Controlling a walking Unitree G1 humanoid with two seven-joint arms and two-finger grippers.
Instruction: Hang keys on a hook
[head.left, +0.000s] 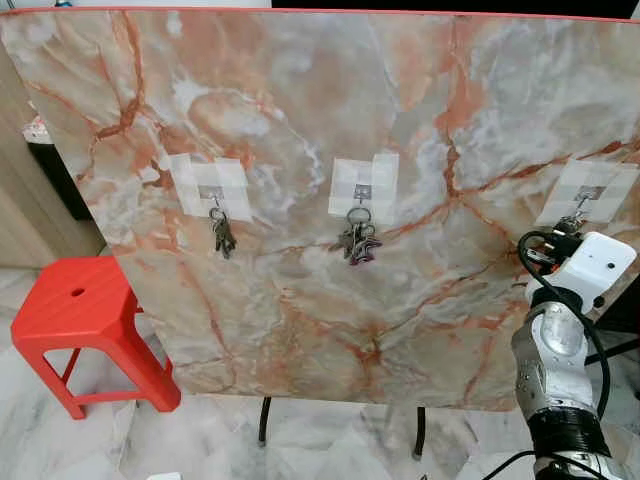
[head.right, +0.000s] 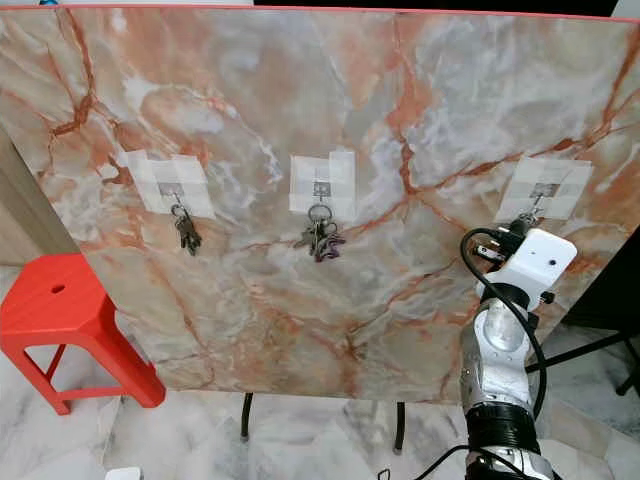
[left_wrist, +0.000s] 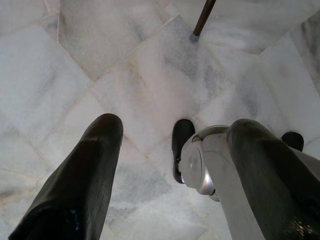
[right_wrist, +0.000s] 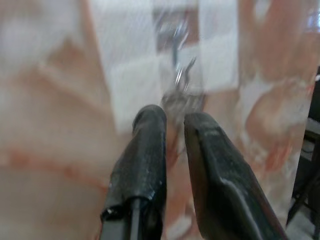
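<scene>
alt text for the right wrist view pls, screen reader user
The right gripper's two black fingers, nearly closed, point at but do not hold a blurred metal key ring just below a small hook taped to an orange-veined marble board. The picture is blurred, so whether the ring is already on the hook cannot be told.

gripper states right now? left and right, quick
Left gripper: open, holding nothing, hanging over the floor.
Right gripper: slightly open, holding nothing, up at the right hook on the marble board.
</scene>
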